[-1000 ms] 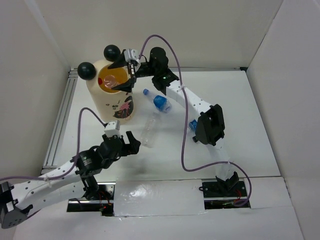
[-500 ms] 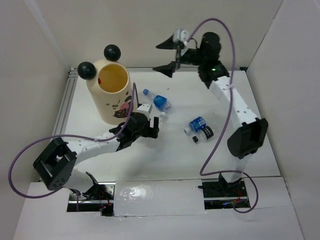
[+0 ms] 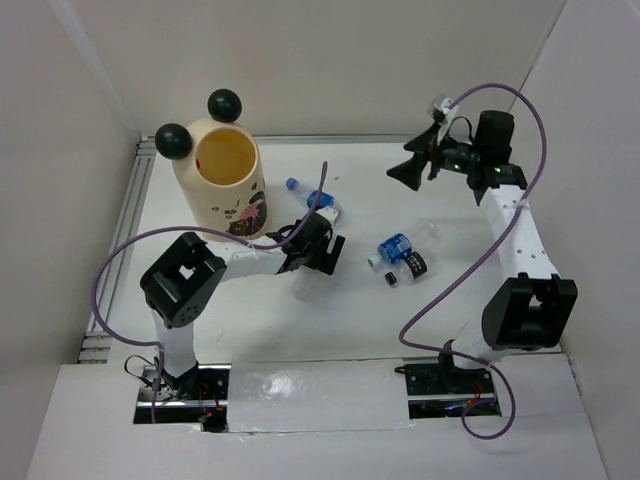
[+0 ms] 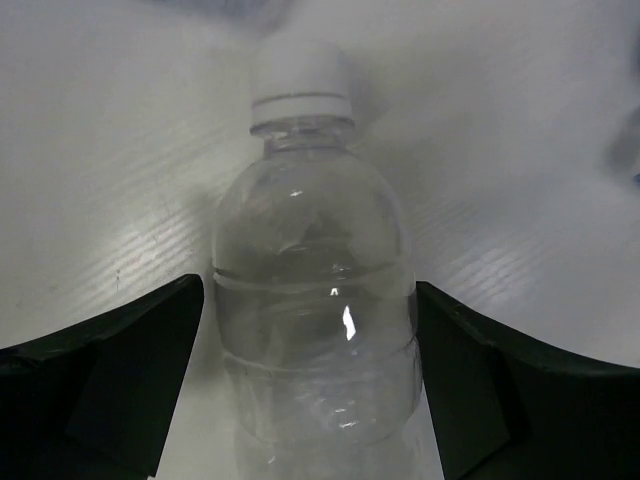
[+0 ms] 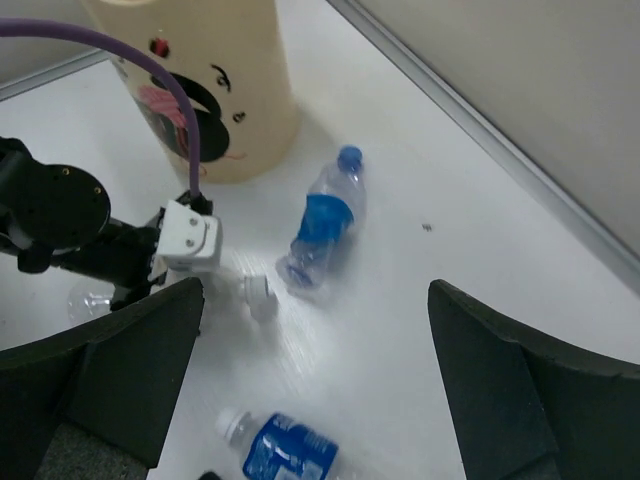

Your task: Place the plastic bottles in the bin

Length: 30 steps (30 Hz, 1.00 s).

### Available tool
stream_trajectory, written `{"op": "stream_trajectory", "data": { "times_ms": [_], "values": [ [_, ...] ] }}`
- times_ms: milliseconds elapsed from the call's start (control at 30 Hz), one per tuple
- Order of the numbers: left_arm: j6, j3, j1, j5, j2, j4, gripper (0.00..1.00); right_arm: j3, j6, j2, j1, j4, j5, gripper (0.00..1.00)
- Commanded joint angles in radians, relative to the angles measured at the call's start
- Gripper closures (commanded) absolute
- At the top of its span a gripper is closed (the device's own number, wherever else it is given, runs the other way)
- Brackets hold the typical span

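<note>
While the left gripper (image 4: 308, 290) stands spread, a clear white-capped plastic bottle (image 4: 312, 250) lies between its fingers, cap pointing away. Right gripper (image 5: 315, 290) spread wide; blue-labelled clear plastic bottle (image 5: 322, 218) below it, tall cream cylindrical bin (image 5: 200, 90) beyond.

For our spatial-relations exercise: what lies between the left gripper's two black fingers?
A clear plastic bottle with a white cap, lying on the white table; the left wrist view shows it.

plastic bottles (image 3: 322, 205) right of bin (image 3: 222, 205)
</note>
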<state>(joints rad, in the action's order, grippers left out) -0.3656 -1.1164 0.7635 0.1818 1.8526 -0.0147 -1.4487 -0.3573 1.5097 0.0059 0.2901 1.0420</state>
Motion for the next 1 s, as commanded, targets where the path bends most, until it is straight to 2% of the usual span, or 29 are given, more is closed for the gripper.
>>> {"op": "stream_trajectory", "data": {
  "times_ms": [0,100,133,233,267,300,367,467,533,600,633,700,733,833,867,967],
  "values": [
    [0.040,-0.046,0.016,0.050,0.034,0.071,0.07,0.069,-0.017,-0.118,-0.098,0.072,0.062,0.00],
    [0.040,-0.077,0.026,0.059,0.066,0.108,0.19,0.106,-0.028,-0.147,-0.162,0.099,0.099,0.00],
    [0.050,-0.077,0.026,0.059,0.066,0.108,0.32,0.116,-0.052,-0.160,-0.175,0.110,0.108,0.00],
    [0.050,-0.077,0.048,0.059,0.042,0.123,0.51,0.140,-0.095,-0.172,-0.224,0.164,0.142,0.00],
    [0.050,-0.077,0.060,0.059,0.028,0.133,0.61,0.151,-0.110,-0.184,-0.243,0.182,0.142,0.00],
    [0.050,-0.088,0.060,0.059,-0.014,0.143,0.77,0.151,-0.124,-0.184,-0.244,0.196,0.151,0.00],
    [0.050,-0.088,0.086,0.039,-0.077,0.163,0.87,0.177,-0.182,-0.195,-0.270,0.254,0.151,0.00],
    [0.103,-0.121,0.109,0.010,-0.228,0.196,0.87,0.206,-0.296,-0.216,-0.270,0.340,0.151,0.04],
    [0.148,-0.157,0.109,0.010,-0.300,0.217,0.87,0.232,-0.348,-0.226,-0.270,0.365,0.151,0.14],
    [0.240,-0.223,0.099,0.034,-0.328,0.232,0.87,0.273,-0.382,-0.226,-0.270,0.379,0.151,0.30],
    [0.272,-0.246,0.080,0.048,-0.338,0.233,0.87,0.284,-0.405,-0.226,-0.270,0.392,0.142,0.54],
    [0.365,-0.302,0.024,0.073,-0.369,0.223,0.87,0.303,-0.472,-0.212,-0.270,0.435,0.132,0.66],
    [0.391,-0.313,-0.004,0.073,-0.381,0.185,0.87,0.316,-0.498,-0.201,-0.270,0.451,0.118,0.69],
    [0.514,-0.298,-0.104,0.021,-0.438,0.072,0.86,0.346,-0.627,-0.190,-0.279,0.521,0.107,0.59],
    [0.542,-0.298,-0.140,0.021,-0.447,-0.006,0.86,0.361,-0.667,-0.181,-0.279,0.541,0.107,0.58],
    [0.594,-0.286,-0.228,0.038,-0.448,-0.077,0.90,0.376,-0.690,-0.181,-0.279,0.541,0.107,0.56]
  ]
}}
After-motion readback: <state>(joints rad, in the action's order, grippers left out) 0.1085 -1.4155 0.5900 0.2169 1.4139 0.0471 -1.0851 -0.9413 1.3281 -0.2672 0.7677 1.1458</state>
